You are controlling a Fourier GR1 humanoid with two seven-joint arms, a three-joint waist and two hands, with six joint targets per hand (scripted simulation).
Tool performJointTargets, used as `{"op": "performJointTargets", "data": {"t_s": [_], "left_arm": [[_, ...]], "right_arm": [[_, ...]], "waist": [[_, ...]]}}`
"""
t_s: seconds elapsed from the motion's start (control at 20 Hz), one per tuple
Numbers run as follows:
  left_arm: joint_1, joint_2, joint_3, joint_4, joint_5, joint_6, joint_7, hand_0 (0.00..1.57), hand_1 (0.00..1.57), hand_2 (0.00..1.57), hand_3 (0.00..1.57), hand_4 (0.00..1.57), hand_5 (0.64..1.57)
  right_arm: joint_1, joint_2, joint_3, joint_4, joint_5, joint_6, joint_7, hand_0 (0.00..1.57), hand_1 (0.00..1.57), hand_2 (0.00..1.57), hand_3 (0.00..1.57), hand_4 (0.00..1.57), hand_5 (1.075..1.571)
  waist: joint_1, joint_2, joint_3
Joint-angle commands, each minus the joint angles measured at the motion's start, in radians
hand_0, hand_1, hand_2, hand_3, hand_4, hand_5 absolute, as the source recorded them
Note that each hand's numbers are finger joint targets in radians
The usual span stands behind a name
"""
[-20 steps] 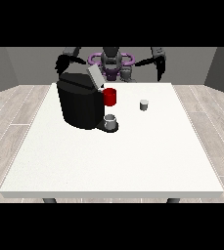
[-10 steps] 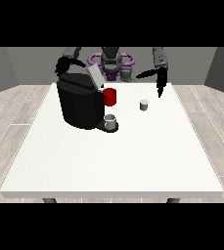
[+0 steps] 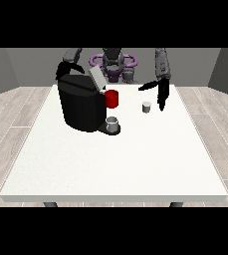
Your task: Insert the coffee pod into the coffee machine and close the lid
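**Hand hanging beside the pod, lid standing open**

Sitting on a smooth white table (image 3: 135, 159), rectangular and matte. Standing toward the far corner at the view's left: a bulky black coffee machine (image 3: 81, 107), boxy with rounded edges and a dull plastic look. Tilting up from its top: a flat grey lid (image 3: 96, 77), slanting back and away, open. Sticking out of the machine's side facing the view's right: a glossy red cylindrical part (image 3: 112, 98). Resting below that on the black base: a small grey cup (image 3: 113, 122), round and squat.

Standing alone on the table, well apart from the machine toward the view's right: the pod (image 3: 146, 107), a tiny pale grey cylinder, upright, touching nothing but the tabletop.

Hanging just beside the pod: the black hand at the view's right (image 3: 161, 93), fingers pointing straight down and spread from the thumb, which is jutting sideways toward the machine; holding nothing, no contact with the pod showing.

Hovering behind the machine's top rear corner: the black hand at the view's left (image 3: 65, 67), partly hidden by the machine; whether open or curled, cannot tell.

Lying around the table: pale wood-plank floor (image 3: 16, 109), with grey walls behind.
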Motion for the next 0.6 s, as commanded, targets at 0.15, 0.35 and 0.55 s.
{"op": "performJointTargets", "data": {"t_s": [0.15,0.35,0.55], "left_arm": [[-0.065,-0.010,-0.034,0.123,-0.094,0.041,-0.072,0.00,0.00,0.46,0.00,0.00,1.571],[-0.098,0.017,-0.009,0.194,-0.117,0.054,-0.044,0.65,0.65,0.72,0.35,0.00,1.571],[-0.119,0.045,-0.038,0.233,-0.177,0.058,-0.045,0.62,0.62,0.74,0.48,0.00,1.571]], "right_arm": [[-0.031,0.000,0.002,0.064,0.036,-0.029,0.000,0.00,0.00,0.00,0.00,0.41,1.571],[-0.062,-0.001,0.005,0.087,0.062,-0.051,-0.005,0.00,0.00,0.00,0.00,0.42,1.571],[-0.028,0.016,0.020,0.095,0.058,-0.048,-0.017,0.00,0.00,0.00,0.00,0.36,1.571]], "waist": [[0.001,0.034,-0.0002],[0.012,0.031,-0.0002],[-0.015,0.024,-0.0001]]}}
